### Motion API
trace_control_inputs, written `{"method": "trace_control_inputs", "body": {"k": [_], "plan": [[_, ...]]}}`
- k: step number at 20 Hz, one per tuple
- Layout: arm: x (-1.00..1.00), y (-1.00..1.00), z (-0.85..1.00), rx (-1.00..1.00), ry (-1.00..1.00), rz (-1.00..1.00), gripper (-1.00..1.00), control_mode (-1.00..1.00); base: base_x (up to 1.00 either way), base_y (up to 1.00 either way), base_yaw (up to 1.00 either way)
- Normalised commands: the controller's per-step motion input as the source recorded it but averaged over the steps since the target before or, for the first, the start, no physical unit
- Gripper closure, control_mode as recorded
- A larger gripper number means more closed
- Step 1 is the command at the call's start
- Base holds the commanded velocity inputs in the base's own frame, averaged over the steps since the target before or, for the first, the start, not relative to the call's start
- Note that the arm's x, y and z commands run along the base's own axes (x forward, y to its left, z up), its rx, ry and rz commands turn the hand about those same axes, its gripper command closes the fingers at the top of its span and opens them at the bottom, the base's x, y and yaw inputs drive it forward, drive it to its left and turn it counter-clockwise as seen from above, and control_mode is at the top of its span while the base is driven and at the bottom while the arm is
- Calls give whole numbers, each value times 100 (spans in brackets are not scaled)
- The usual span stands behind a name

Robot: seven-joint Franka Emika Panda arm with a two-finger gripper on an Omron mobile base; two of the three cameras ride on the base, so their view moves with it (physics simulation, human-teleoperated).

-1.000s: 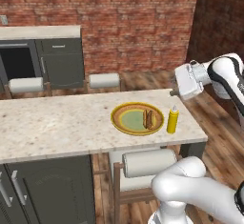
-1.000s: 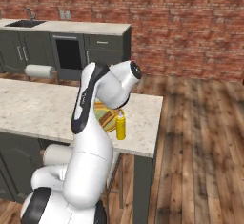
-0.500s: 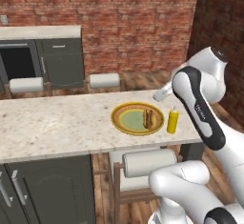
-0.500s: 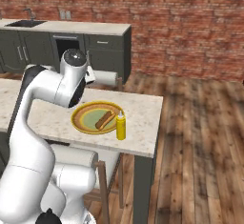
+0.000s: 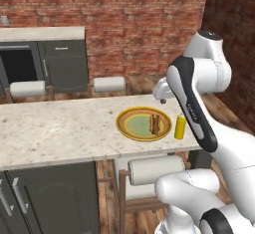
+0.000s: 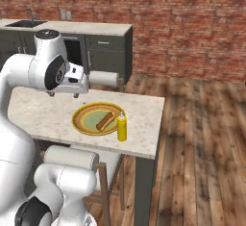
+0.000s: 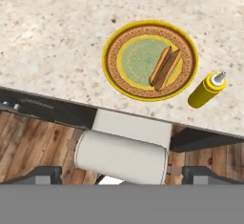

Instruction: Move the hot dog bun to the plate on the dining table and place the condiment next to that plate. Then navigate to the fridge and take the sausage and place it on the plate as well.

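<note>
The hot dog bun (image 5: 156,124) (image 6: 104,121) (image 7: 164,67) lies on the right part of the yellow-rimmed plate (image 5: 124,121) (image 6: 79,119) (image 7: 114,51), near the right end of the dining table (image 5: 55,128) (image 6: 38,109) (image 7: 52,37). Just right of the plate stands the yellow condiment (image 5: 180,126) (image 6: 122,127) (image 7: 206,90), upright on the tabletop. My gripper (image 5: 162,92) (image 6: 63,94) (image 7: 122,174) hovers well above the table beside the plate, open, with nothing between its fingers. The fridge and the sausage are out of view.
A stool with a white roll cushion (image 5: 157,169) (image 6: 67,157) (image 7: 121,156) is tucked under the table's near edge. Two more stools (image 5: 109,83) stand on the far side. Dark cabinets (image 5: 64,63) line the brick back wall. Wood floor (image 6: 202,138) lies open to the right.
The arm has swung in from beyond the table's right end, folding so the hand now hangs over the table by the plate. Bun, plate and condiment have stayed put.
</note>
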Motion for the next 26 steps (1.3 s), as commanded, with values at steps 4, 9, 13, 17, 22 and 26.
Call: {"method": "trace_control_inputs", "body": {"k": [4,9,13,17,22,26], "plan": [[-58,-3,-4,-1,2,-12,-100,-100,0,0,0],[-14,2,0,0,-4,0,-100,100,-51,13,2],[0,0,0,0,0,0,-100,100,-55,32,70],[0,0,0,0,0,0,-100,100,0,21,99],[0,0,0,0,0,0,-100,100,0,35,97],[0,0,0,0,0,0,-100,100,-1,63,87]]}}
